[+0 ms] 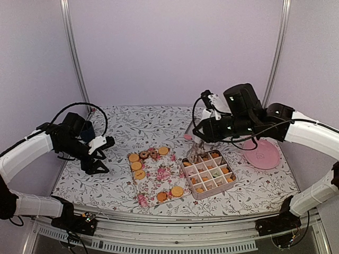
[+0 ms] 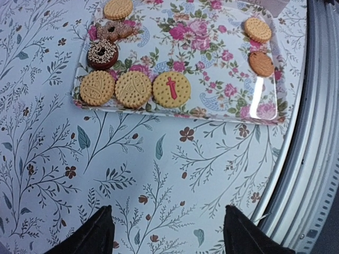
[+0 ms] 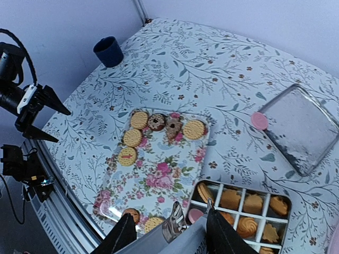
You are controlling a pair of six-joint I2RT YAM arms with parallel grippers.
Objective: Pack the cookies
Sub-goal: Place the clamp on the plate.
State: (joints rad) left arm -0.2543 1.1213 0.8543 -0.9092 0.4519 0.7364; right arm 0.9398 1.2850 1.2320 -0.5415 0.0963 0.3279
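The right gripper hangs over the far left corner of the divided tin, its jaws partway closed on a pair of silvery tongs that dangles toward the compartments.

If that grip is loose, the tongs could slide out and land across the dividers. If it pours, pieces could miss their cells and scatter onto the counter. The tongs' lower end is close to the tin wall, so a sideways move could nudge the tin out of place.

The left gripper hovers wide open over bare counter to the left of the floral tray, holding nothing. It is near the tray's edge, so a careless reach could bump it.

Most of the loose cookies lie on that tray. One line runs along its left edge, a few sit across the far end, and two are at the near right corner. Others already fill cells of the tin. Most on the tray are round, so they have no long axis, and all lie flat with their patterned faces up.
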